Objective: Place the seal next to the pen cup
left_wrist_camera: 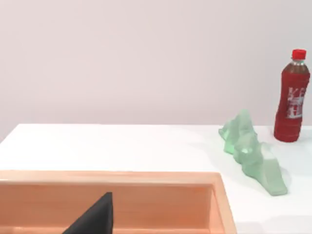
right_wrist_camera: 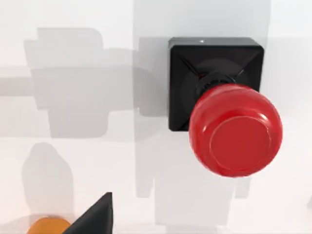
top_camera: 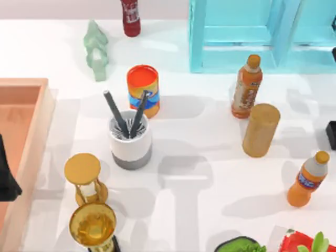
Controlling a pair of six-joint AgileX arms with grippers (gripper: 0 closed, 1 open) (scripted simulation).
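The main risk I see is the carry. The seal [right_wrist_camera: 218,105] stands upright on the white bench [top_camera: 210,131], black square base down and glossy red knob up, with nothing touching it. The dark block cut off by the top view's right edge may be the seal, though I cannot be sure. That would put it well apart from the pen cup [top_camera: 130,139], which stands left of centre.

A tan wooden cylinder [top_camera: 260,130] and an orange bottle [top_camera: 307,180] stand on the right side, and a low swing toward the cup could knock either over. The knob is rounded and shiny, so I judge that a grip on it might slip. An off-centre grip on the base could tip the seal.

An orange-and-blue can [top_camera: 143,89] stands just behind the cup, and two pens [top_camera: 116,113] lean out of it. A careless descent could catch those.

In the right wrist view, the right end effector [right_wrist_camera: 92,219] appears as a dark wedge at the frame's edge, looking down on the seal. It holds nothing that I can see, and I cannot tell whether it is apart or together.

The left end effector [top_camera: 7,181] sits parked over the wooden tray [top_camera: 44,126] at the left, and I cannot tell its state either.
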